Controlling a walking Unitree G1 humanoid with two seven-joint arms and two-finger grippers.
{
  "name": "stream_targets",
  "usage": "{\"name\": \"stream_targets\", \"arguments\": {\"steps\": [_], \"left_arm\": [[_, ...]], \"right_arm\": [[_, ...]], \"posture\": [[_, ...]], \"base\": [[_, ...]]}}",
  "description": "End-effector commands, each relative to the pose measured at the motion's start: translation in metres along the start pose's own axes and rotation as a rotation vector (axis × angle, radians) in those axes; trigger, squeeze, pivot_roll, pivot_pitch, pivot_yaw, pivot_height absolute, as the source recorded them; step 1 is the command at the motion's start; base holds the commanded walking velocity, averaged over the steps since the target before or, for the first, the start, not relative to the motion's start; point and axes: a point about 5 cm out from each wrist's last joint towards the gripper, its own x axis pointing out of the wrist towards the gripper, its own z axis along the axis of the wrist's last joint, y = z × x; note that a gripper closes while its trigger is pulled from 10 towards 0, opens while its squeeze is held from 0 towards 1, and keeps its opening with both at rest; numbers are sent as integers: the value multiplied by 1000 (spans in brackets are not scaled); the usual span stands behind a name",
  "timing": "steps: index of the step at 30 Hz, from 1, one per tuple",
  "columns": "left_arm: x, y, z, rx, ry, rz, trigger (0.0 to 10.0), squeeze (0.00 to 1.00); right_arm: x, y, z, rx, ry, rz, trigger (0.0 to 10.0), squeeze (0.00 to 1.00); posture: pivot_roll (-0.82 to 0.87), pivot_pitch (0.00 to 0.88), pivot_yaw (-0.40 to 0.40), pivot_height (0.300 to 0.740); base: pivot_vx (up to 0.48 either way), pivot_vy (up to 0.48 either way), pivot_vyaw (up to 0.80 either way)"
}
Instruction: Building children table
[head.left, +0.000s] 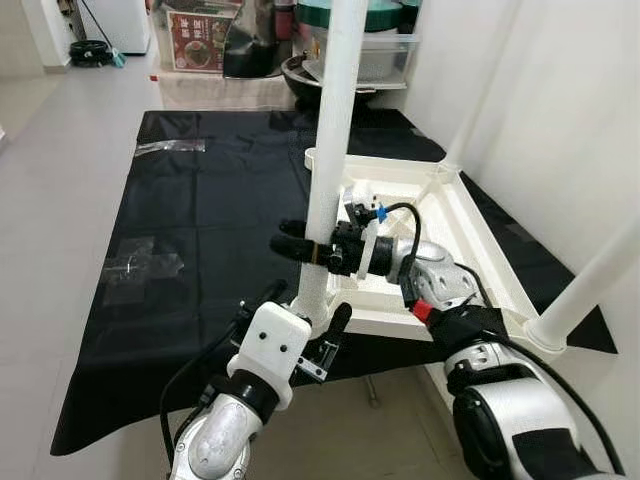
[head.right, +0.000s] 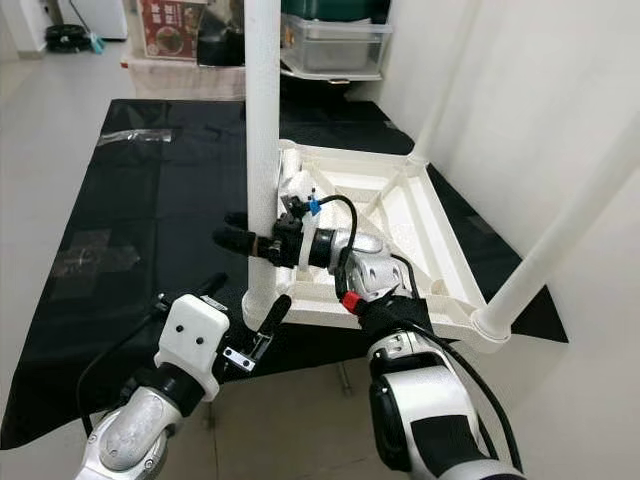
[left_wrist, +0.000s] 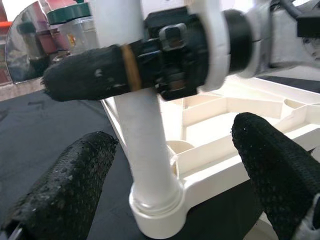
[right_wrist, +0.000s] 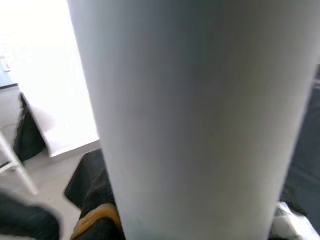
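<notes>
Pale tiled floor w/ a black sheet (head.left: 210, 210) spread over a table on it, white wall on the right, kitchen clutter at the far end. The right gripper (head.left: 305, 246) is clamped round the near leg (head.left: 333, 140) partway up, fingers either side, wrist horizontal. Below it the left gripper (head.left: 300, 318) sits spread at the leg's foot, fingers (left_wrist: 65, 190) flanking the socket, not touching. The leg stands upright, long axis vertical, seated in the near corner of the upturned tabletop (head.left: 470, 230), which lies flat on the sheet, underside ribs up. Other legs rise from other corners. Prob. light, rigid plastic, smooth & a bit slippery; best gripped low on the tube, near the socket, to push or twist it home.
</notes>
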Motion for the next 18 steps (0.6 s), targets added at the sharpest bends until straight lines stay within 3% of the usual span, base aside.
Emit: {"name": "stream_targets", "arguments": {"steps": [1,2,3,5,7,8,9,10,11,12,13,14,15,18], "left_arm": [[-1,0,-3,6,14,3,10000,0],[-1,0,-3,6,14,3,10000,0],[-1,0,-3,6,15,2,10000,0],[-1,0,-3,6,15,2,10000,0],[-1,0,-3,5,15,0,10000,0],[-1,0,-3,5,15,0,10000,0],[-1,-1,-4,4,15,-2,10000,0],[-1,-1,-4,4,15,-2,10000,0],[-1,-1,-4,3,14,-4,10000,0],[-1,-1,-4,3,14,-4,10000,0],[-1,-1,-3,3,14,-5,10000,0],[-1,-1,-3,3,14,-5,10000,0],[-1,-1,-3,3,14,-6,10000,0],[-1,-1,-3,4,14,-6,10000,0]], "right_arm": [[-2,-13,6,-5,-26,-198,0,0],[-2,-13,6,-5,-26,-198,0,0],[-7,-24,8,-27,-33,-403,0,0],[-8,-26,9,-30,-33,-443,0,0],[-21,-38,3,-24,0,-772,0,0],[-21,-38,3,-24,0,-772,0,0],[-28,-42,0,-21,11,-911,0,0],[-28,-42,0,-21,11,-911,0,0],[-40,-43,-4,-16,18,-1085,0,0],[-40,-43,-4,-16,18,-1085,0,0],[-49,-39,-9,0,15,-1221,0,0],[-49,-39,-9,0,15,-1221,0,0],[-59,-30,-15,38,12,-1371,0,0],[-57,-23,-18,66,6,-1417,0,0]], "posture": [[148,36,-117,740],[148,36,-117,740],[148,35,-116,740],[148,35,-116,740],[137,31,-108,740],[137,31,-108,740],[137,31,-108,740],[137,31,-108,740],[139,32,-108,740],[139,32,-108,740],[138,32,-107,740],[138,32,-107,740],[140,33,-108,740],[139,35,-108,740]], "base": [[0,0,0],[0,0,0],[0,0,0],[0,0,0],[0,0,0],[0,0,0],[0,0,0],[0,0,0],[0,0,0],[0,0,0],[0,0,0],[0,0,0],[0,0,0],[0,0,0]]}}
